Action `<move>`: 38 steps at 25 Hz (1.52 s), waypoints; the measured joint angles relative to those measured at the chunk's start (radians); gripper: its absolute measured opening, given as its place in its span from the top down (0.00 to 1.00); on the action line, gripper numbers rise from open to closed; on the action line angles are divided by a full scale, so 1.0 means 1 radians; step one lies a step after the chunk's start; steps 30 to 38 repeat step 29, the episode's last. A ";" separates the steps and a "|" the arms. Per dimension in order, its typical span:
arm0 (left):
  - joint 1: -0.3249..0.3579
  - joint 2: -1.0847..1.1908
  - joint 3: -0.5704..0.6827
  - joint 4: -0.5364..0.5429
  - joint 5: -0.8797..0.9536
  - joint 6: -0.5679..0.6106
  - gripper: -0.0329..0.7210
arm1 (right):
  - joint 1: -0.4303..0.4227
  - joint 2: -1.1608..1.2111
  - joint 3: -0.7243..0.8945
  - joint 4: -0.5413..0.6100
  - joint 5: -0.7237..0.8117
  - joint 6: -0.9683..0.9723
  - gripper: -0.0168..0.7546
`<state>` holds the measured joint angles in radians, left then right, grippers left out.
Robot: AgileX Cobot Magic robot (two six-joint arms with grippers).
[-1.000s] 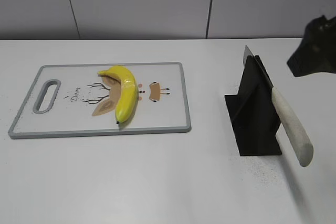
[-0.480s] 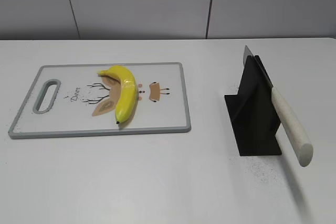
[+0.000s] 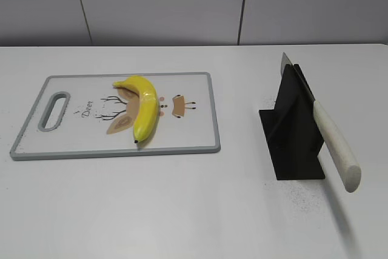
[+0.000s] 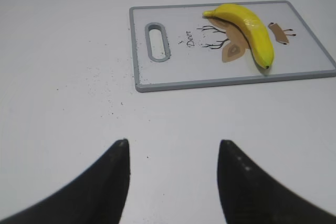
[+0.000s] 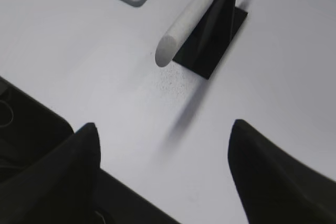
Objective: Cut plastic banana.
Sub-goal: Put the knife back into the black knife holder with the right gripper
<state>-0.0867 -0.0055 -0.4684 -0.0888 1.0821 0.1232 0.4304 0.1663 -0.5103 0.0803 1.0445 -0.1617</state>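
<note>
A yellow plastic banana (image 3: 142,108) lies whole on a white cutting board (image 3: 188,131) at the left of the table; both show in the left wrist view, banana (image 4: 248,27) and board (image 4: 173,74). A knife with a white handle (image 3: 336,147) rests tilted in a black stand (image 3: 292,134); the right wrist view shows the handle (image 5: 189,22) and stand (image 5: 218,35). My left gripper (image 4: 173,142) is open and empty, well short of the board. My right gripper (image 5: 165,124) is open and empty, over the table edge near the knife handle. Neither gripper shows in the exterior view.
The board has a grey rim, a handle slot (image 3: 53,110) and a deer drawing. The table's front edge (image 5: 79,129) runs under my right gripper, with dark space below it. Small dark specks (image 3: 297,195) lie on the table near the stand.
A second ago my right arm showed as a dark shape at the exterior view's right edge; it has moved out of that view. The banana, board and knife have not moved.
</note>
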 joint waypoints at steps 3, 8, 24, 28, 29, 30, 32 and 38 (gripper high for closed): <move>0.000 0.000 0.000 0.000 0.000 0.000 0.26 | 0.000 -0.097 0.000 0.000 0.000 0.000 0.23; 0.001 0.000 0.000 -0.003 0.001 0.000 0.26 | -0.012 -0.172 0.000 0.005 0.001 0.000 0.24; 0.001 0.000 0.000 -0.003 0.001 0.000 0.26 | -0.321 -0.173 0.000 0.028 0.001 0.000 0.24; 0.001 0.000 0.000 -0.003 0.001 -0.002 0.26 | -0.321 -0.173 0.000 0.029 0.001 0.000 0.24; 0.001 0.000 0.000 -0.003 0.001 -0.004 0.26 | -0.321 -0.173 0.000 0.029 0.001 0.000 0.24; 0.001 0.000 0.000 -0.003 0.001 -0.004 0.26 | -0.321 -0.173 0.000 0.029 0.001 0.000 0.24; 0.001 0.000 0.000 -0.003 0.001 -0.004 0.26 | -0.321 -0.173 0.000 0.029 0.001 0.000 0.24; 0.001 0.000 0.000 -0.003 0.001 -0.004 0.26 | -0.321 -0.173 0.000 0.029 0.001 0.000 0.24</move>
